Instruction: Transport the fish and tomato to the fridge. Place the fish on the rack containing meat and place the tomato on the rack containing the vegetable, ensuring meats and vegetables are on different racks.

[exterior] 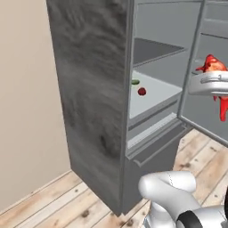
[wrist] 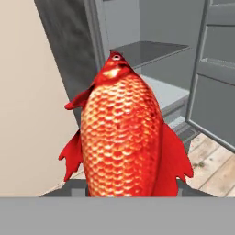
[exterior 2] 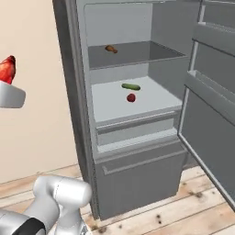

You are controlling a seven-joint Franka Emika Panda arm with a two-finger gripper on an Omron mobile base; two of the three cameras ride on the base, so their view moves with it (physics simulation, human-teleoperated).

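A red, scaly fish (wrist: pixel 123 137) stands nose-up close in front of the hand camera, its head pointing toward the open fridge (wrist: pixel 151 50) and its fins spread to both sides. Its lower body sits between the gripper (wrist: pixel 124 190) tips, which are narrowed against it and hold it; the fingertips themselves are mostly hidden behind the fish.

From the left base camera, the fish (exterior: pixel 213 67) hangs in the air at the right edge of the picture, clamped in the white hand (exterior: pixel 209 84), with its tail (exterior: pixel 222 109) dangling below. It is in front of the open fridge door (exterior: pixel 209 116), outside the fridge and apart from the shelves.

From the right base camera, the fish's head (exterior 2: pixel 7 69) pokes up above the white hand (exterior 2: pixel 10 97) at the far left, against the beige wall (exterior 2: pixel 36 114).

Inside the fridge, the upper shelf (exterior 2: pixel 137 55) carries a small brown piece of meat (exterior 2: pixel 110 49) near its back left. The lower shelf (exterior 2: pixel 133 103) carries a green cucumber (exterior 2: pixel 131 86) with a small red tomato (exterior 2: pixel 131 97) just in front of it, close but apart. The floor (exterior 2: pixel 183 211) is pale wooden planks.
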